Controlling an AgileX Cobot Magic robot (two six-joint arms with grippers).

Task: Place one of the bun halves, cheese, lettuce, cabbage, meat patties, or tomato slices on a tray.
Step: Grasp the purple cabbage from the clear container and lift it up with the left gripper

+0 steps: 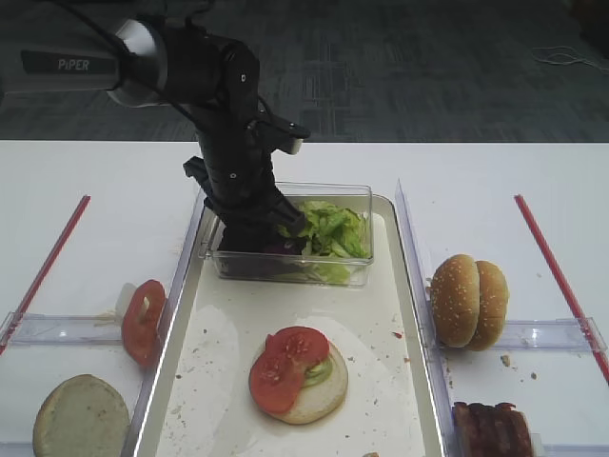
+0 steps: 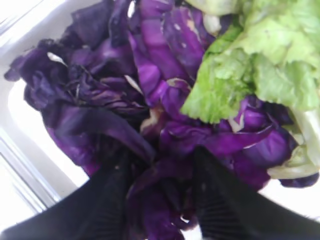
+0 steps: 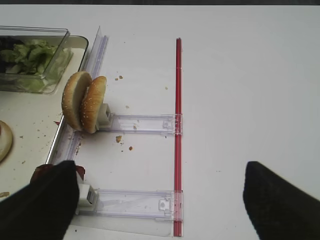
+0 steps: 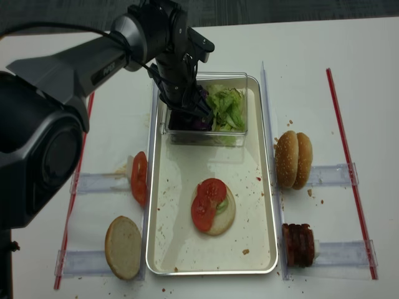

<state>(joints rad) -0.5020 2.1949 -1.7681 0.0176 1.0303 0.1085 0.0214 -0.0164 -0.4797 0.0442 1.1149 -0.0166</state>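
My left gripper point(image 2: 161, 160) reaches down into the clear plastic box point(image 1: 354, 195) at the far end of the tray point(image 1: 381, 381). Its jaws stand partly open, with dark purple cabbage point(image 2: 150, 75) between the fingers. Green lettuce point(image 2: 250, 65) fills the box's right half. On the tray lies a bun half point(image 1: 328, 392) topped with lettuce and two tomato slices point(image 1: 285, 367). My right gripper point(image 3: 160, 200) hovers open and empty, back from the meat patties point(image 1: 492, 428).
Two sesame bun halves point(image 1: 468, 300) stand on edge in a clear rack right of the tray. A tomato slice point(image 1: 143, 319) and a flat bun half point(image 1: 81, 416) sit in racks on the left. Red strips point(image 1: 557, 276) mark both sides of the table.
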